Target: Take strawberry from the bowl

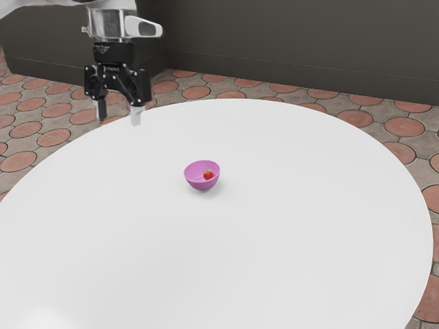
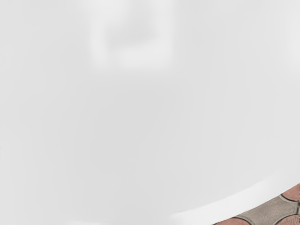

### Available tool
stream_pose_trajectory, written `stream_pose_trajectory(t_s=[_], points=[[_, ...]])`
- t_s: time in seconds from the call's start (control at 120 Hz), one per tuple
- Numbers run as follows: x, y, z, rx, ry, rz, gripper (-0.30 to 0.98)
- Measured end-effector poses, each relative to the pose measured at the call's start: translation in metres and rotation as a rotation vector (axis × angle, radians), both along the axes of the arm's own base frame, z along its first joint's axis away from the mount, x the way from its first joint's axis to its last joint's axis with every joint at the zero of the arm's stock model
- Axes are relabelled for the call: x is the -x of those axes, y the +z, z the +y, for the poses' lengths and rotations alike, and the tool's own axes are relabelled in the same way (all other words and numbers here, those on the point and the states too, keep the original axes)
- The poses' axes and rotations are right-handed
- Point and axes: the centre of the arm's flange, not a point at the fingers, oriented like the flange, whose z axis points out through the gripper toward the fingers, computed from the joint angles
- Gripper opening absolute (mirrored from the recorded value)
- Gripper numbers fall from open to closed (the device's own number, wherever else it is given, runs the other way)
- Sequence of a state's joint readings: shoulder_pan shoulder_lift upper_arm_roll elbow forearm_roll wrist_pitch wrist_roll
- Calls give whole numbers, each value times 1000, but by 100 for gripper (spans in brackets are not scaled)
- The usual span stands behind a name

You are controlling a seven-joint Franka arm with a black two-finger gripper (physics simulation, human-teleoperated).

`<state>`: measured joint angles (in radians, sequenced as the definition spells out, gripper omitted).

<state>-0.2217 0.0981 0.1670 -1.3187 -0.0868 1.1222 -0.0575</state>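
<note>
High over the table's edge, toward the exterior view's upper left, hangs my gripper (image 1: 118, 118), open, its two fingers well apart with nothing between them. A small pink-purple bowl (image 1: 195, 181) stands upright on the table, lower and toward the exterior view's right from the gripper, well away from it. Inside the bowl lies a red strawberry (image 1: 208, 175) with a bit of green on top, close to the wall on the exterior view's right.
The round white table (image 1: 274, 240) carries the bowl; its curved rim (image 2: 225, 206) crosses the wrist view, with floor tiles (image 2: 269, 213) beyond. A dark wall (image 1: 295, 41) stands behind the table in the exterior view.
</note>
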Motion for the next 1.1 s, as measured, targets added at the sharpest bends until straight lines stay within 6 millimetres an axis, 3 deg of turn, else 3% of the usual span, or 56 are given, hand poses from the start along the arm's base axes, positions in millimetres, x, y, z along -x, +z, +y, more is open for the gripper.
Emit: stream_pose_trajectory(t_s=[0.092, 0.158, 0.25, 0.333, 0.4, 0.475, 0.717, 0.8, 0.958, 1.1], points=[[-13, 1, 9, 2, 19, -74, 69], [-54, -8, 2, -42, 24, -126, 69], [-123, -38, -23, -89, 15, -191, 68], [-162, -73, -4, -107, 82, -219, 68], [-180, -99, -3, -81, 112, -229, 68], [-198, -126, -5, -37, 150, -247, 69], [-248, -213, 43, 46, 349, -300, 69], [-258, -238, 48, 68, 395, -313, 66], [-265, -257, 51, 92, 465, -316, 45], [-266, -272, 63, 85, 521, -295, 35]])
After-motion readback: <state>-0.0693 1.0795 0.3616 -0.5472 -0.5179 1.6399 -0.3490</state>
